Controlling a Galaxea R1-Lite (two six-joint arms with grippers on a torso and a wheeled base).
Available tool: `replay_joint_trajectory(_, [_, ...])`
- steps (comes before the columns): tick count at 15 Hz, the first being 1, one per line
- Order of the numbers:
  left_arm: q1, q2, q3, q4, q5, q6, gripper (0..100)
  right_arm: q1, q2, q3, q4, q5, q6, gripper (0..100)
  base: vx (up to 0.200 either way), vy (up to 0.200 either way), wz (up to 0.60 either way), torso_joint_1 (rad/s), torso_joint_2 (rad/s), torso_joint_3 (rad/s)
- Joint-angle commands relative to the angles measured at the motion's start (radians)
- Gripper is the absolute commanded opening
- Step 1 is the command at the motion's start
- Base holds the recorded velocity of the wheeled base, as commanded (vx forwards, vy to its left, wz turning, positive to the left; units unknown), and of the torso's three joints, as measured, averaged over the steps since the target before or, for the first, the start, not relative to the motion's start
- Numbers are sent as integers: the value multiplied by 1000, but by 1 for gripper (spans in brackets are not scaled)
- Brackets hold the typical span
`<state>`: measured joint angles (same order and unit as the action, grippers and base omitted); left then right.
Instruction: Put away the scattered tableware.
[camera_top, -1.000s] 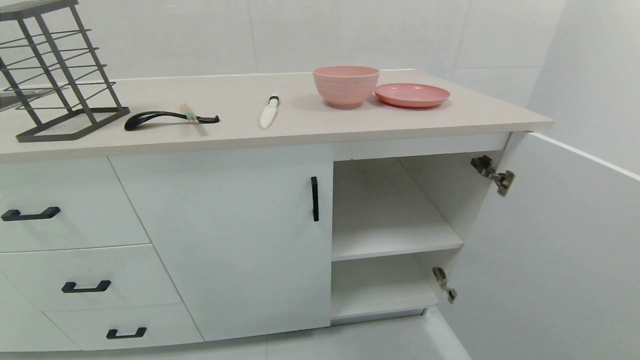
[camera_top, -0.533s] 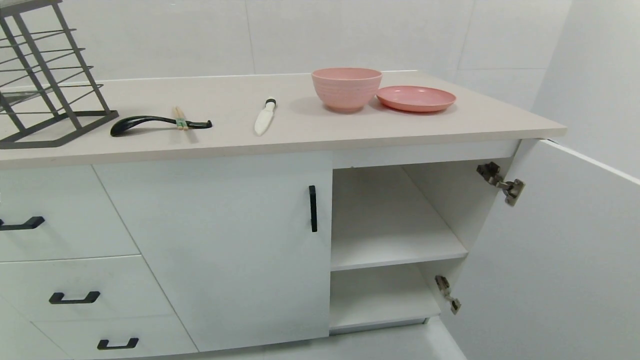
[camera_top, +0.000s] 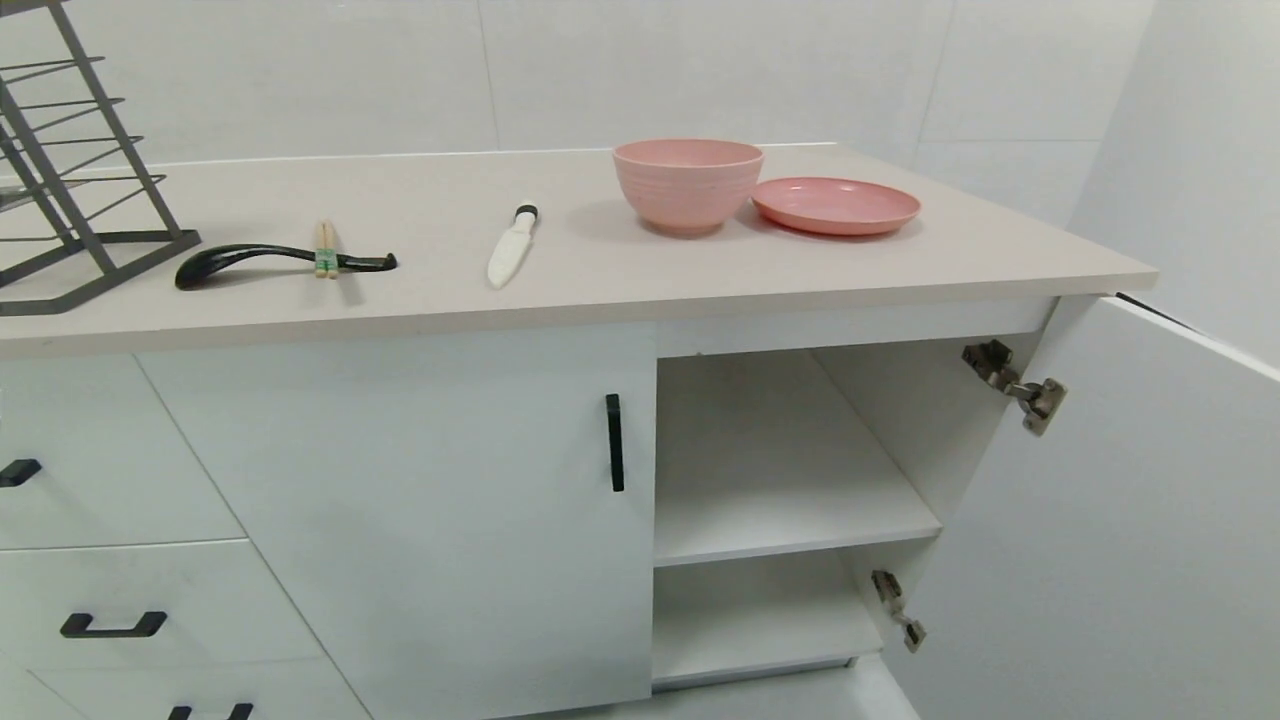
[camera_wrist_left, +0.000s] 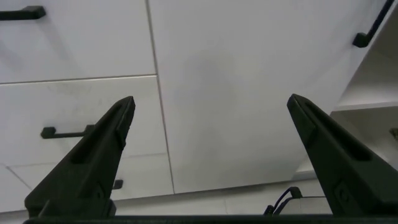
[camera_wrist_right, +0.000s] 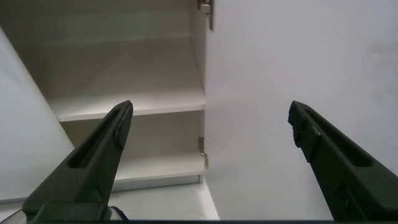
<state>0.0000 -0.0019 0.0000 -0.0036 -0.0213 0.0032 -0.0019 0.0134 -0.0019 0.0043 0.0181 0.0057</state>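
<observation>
On the beige countertop (camera_top: 600, 290) stand a pink bowl (camera_top: 687, 186) and, just to its right, a pink plate (camera_top: 835, 205). A white knife with a black end (camera_top: 510, 248) lies left of the bowl. Farther left a black ladle (camera_top: 270, 260) lies with a pair of chopsticks (camera_top: 325, 255) across its handle. My left gripper (camera_wrist_left: 211, 106) is open, facing the closed white cabinet door and drawers. My right gripper (camera_wrist_right: 211, 109) is open, facing the open cabinet's shelves (camera_wrist_right: 127, 106) and the swung-out door (camera_wrist_right: 298, 93). Neither holds anything.
A dark wire rack (camera_top: 60, 170) stands at the counter's far left. The right cabinet compartment is open with two bare shelves (camera_top: 780, 500); its door (camera_top: 1120, 520) swings out on the right. A closed door with a black handle (camera_top: 613, 442) and drawers (camera_top: 110, 620) lie to the left.
The head camera has moved closer and to the right, so the whole scene has shifted down in the picture, and its left part also to the left. The tableware itself has not moved.
</observation>
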Motion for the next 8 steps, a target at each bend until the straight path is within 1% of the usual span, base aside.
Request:
replay_joint_trajectory(1, [0, 2, 0, -1, 0, 0, 100, 0, 2, -1, 0, 0, 0, 100, 0, 0, 0, 0, 0, 0])
replay_joint_trajectory(6, [0, 2, 0, -1, 0, 1, 100, 0, 2, 0, 0, 0, -1, 100, 0, 0, 0, 7, -11, -6])
replay_joint_trajectory(8, [0, 2, 0, -1, 0, 1, 100, 0, 2, 0, 0, 0, -1, 100, 0, 0, 0, 171, -154, -27])
